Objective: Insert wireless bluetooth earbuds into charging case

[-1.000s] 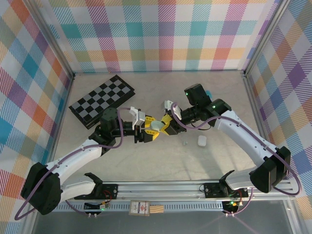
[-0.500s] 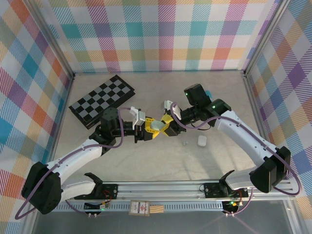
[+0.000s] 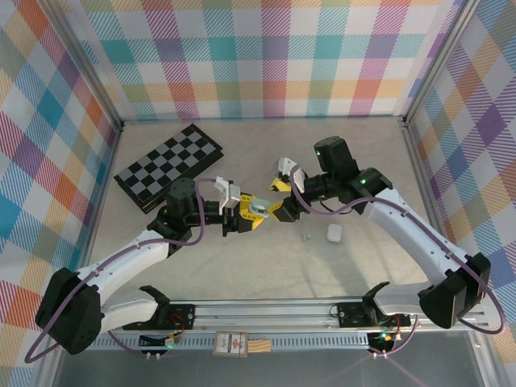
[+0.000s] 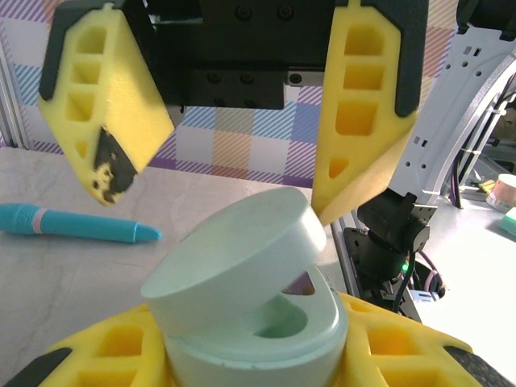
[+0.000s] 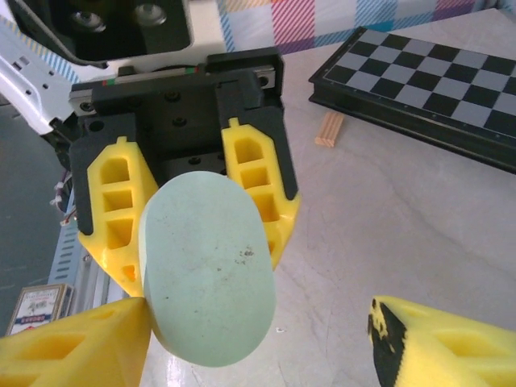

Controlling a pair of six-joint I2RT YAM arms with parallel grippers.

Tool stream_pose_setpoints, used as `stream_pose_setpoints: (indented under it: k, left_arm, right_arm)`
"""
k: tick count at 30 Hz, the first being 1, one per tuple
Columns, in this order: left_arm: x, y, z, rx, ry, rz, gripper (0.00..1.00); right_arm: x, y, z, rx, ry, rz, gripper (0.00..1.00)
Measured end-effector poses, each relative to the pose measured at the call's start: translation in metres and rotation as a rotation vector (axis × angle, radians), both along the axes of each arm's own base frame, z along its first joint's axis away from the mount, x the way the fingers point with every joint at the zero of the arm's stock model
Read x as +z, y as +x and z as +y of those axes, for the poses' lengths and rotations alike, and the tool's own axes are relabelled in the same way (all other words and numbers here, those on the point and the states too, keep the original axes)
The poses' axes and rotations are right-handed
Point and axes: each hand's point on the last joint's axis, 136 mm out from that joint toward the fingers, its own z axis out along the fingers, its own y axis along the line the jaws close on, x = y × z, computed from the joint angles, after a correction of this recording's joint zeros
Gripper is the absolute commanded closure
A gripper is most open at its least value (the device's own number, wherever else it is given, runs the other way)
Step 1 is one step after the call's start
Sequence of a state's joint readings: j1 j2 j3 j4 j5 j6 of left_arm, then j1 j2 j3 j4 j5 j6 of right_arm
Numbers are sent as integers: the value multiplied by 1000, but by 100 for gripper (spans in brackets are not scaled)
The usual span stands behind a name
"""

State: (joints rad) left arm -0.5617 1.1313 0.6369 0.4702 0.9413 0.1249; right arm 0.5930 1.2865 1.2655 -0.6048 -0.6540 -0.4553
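The right gripper (image 3: 282, 199) is spreading its jaws wide and drawing back toward the right, away from the pale green charging case (image 3: 258, 209) that it was closing around a moment ago; it is now gripping nothing. At the far left of the table (image 3: 242, 266) the folded chessboard (image 3: 169, 165) is lying flat, well apart from the arms. Just right of it, the left gripper (image 3: 255, 212) is reaching toward the centre with its yellow fingers (image 5: 251, 181) clamping the case narrowly from both sides and holding it off the surface. In the left wrist view the case's lid is sitting tilted ajar, showing a hollow beneath, and a teal pen (image 4: 76, 224) is lying on the table beyond. In the right wrist view one of the right gripper's fingers is hanging just beside the case; whether they are touching I cannot tell. Further right, a tiny pale earbud (image 3: 305, 237) is resting loose on the table, outside any case, just beside a small white case (image 3: 334, 233).
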Motion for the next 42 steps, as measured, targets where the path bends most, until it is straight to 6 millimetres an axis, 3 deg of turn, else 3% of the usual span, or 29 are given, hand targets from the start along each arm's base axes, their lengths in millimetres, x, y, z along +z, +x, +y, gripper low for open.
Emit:
stream_pose_setpoints:
  k: [9, 18, 23, 28, 31, 35, 38, 42]
  left_arm:
    - [0, -1, 0, -5, -1, 0, 67]
    - [1, -1, 0, -8, -5, -5, 66]
    - [1, 4, 1, 4, -21, -8, 66]
    - [4, 12, 3, 24, -39, -5, 66]
    - [6, 14, 5, 32, -51, -11, 66]
    - [9, 14, 6, 32, -63, -13, 66]
    - [9, 15, 6, 32, -66, -13, 66]
    - [9, 15, 6, 34, -65, -11, 66]
  right_arm:
    - [6, 25, -7, -124, 27, -32, 15]
    - [12, 18, -10, -113, 65, -69, 8]
    - [25, 7, -32, -143, 162, -88, 7]
    - [23, 43, -75, -401, 230, -37, 9]
    - [0, 74, -102, -614, 226, 88, 12]
    - [-52, 106, -123, -834, 160, 316, 16]
    - [-99, 114, -126, -933, 97, 516, 20]
    - [-157, 104, -126, -1014, 15, 753, 27]
